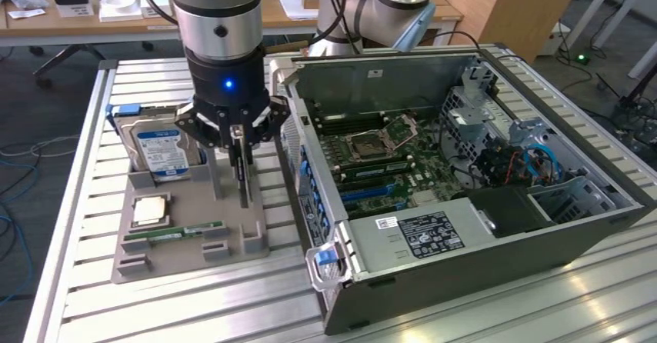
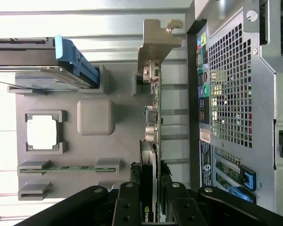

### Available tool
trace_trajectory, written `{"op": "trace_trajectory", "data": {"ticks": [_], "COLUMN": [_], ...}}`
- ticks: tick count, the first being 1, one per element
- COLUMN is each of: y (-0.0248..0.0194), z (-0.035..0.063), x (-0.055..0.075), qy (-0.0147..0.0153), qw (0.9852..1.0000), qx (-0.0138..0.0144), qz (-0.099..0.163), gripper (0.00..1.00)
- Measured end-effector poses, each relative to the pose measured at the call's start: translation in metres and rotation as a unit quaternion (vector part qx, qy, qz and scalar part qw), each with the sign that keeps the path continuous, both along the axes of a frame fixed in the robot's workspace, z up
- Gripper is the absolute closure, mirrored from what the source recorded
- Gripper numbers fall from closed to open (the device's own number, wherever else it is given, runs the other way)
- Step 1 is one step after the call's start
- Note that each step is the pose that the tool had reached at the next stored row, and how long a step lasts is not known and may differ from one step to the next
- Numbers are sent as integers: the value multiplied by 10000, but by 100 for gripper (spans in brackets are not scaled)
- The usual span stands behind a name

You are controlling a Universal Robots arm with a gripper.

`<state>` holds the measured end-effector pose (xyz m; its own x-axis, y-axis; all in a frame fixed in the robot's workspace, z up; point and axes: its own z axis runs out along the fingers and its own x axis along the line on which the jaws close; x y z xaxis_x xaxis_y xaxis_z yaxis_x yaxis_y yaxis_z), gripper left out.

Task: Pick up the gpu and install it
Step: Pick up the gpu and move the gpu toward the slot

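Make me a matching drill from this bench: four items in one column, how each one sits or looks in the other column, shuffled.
1 graphics card
2 hard drive
3 memory stick
4 computer case

A slim green strip slotted in the tray
B side open, motherboard showing
C on edge, clamped in the gripper
D propped upright, blue-and-white label showing

Pairs: 1-C, 2-D, 3-A, 4-B

Arm vertical, wrist pointing straight down, tool with 2 fingers pinched on the gpu
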<state>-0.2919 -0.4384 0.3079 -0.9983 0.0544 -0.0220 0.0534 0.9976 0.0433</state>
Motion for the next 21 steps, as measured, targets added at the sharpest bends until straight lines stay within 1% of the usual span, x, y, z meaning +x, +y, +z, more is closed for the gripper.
{"op": "trace_trajectory", "data": {"ticks": [3,6,21], "y": [0,0,0], "z": [35,90,508], "x": [0,0,0], "qy": [-1,-1,-3], "qw": [10000,10000,10000], "qx": [1,1,5], "qz": [0,0,0], "gripper": [74,74,74]}}
